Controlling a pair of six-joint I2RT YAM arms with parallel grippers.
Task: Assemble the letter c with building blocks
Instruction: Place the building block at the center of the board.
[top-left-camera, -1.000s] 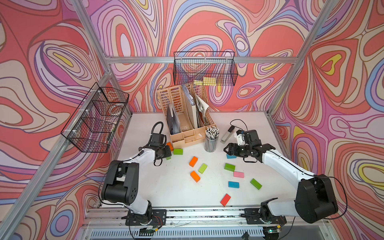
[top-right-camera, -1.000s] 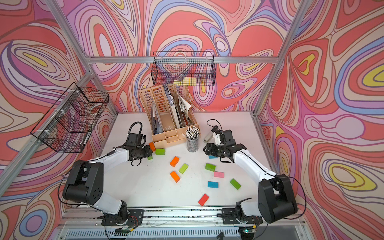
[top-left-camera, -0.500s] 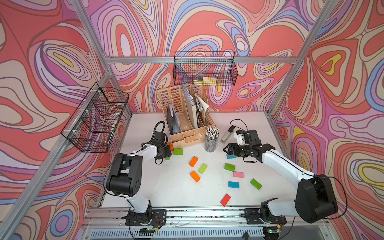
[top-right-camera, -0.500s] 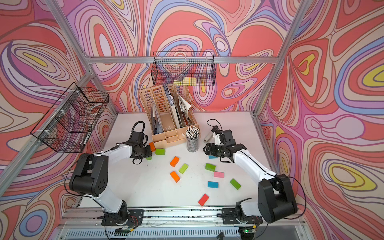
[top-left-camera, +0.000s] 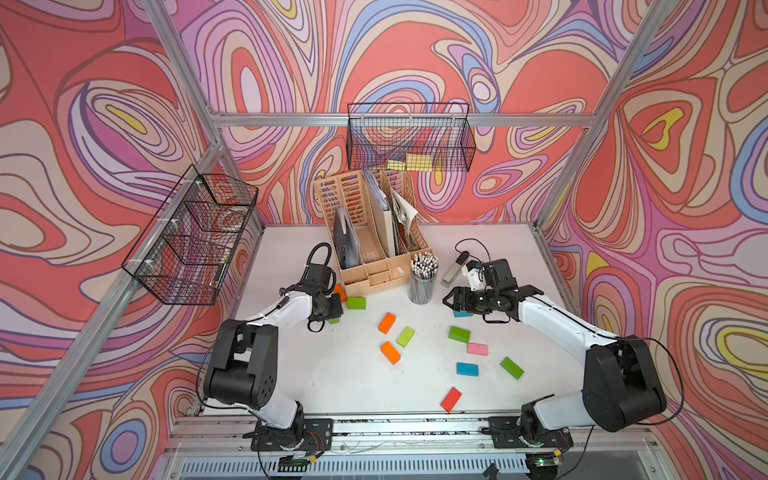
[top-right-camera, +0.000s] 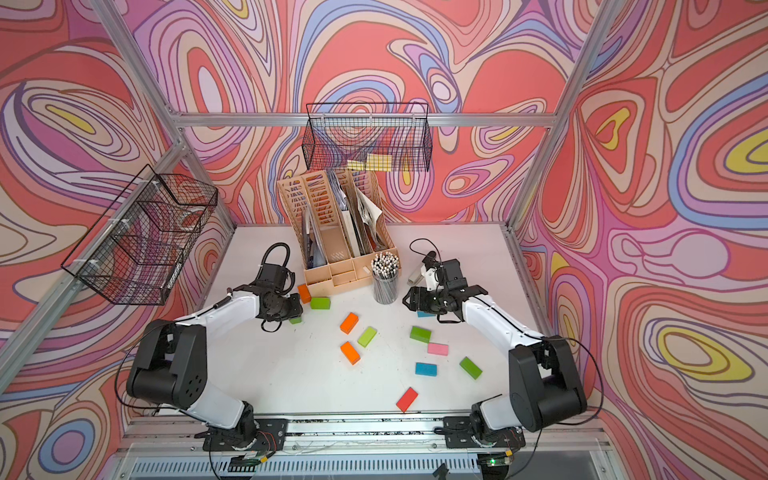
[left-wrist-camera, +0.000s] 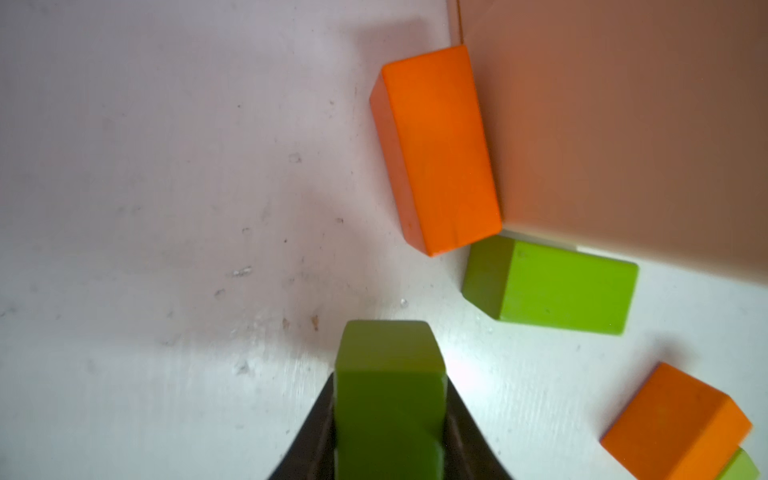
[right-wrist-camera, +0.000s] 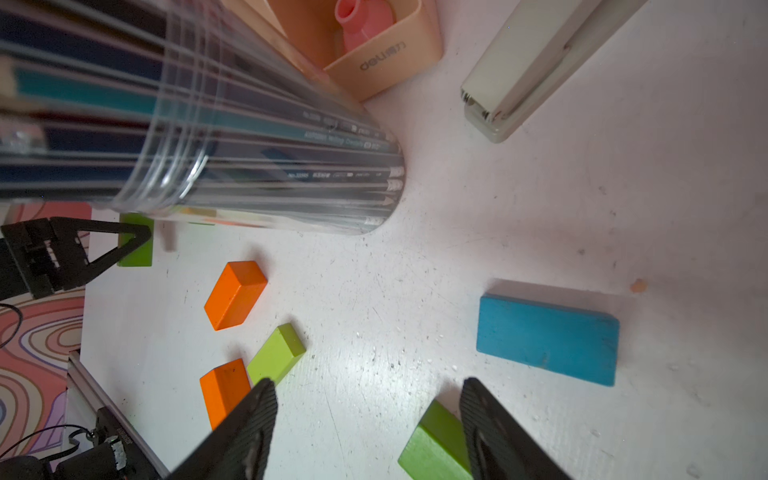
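Our left gripper (left-wrist-camera: 390, 382) pinches a green block (left-wrist-camera: 388, 353) held flat, close to the table (left-wrist-camera: 166, 166). Our right gripper (right-wrist-camera: 368, 386) hangs spread and empty near a blue block (right-wrist-camera: 546, 338). We judge the C barely begun: the red block (top-left-camera: 451, 399), the pink block (top-left-camera: 477, 348) and the rest lie scattered, none joined. Farther off, the beige organiser (right-wrist-camera: 382, 54) reads "deli", and the print on the pencils (right-wrist-camera: 332, 137) is too fine for us.

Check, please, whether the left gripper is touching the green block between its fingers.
Touching. The left wrist view shows both fingers of the left gripper flush against the sides of the green block.
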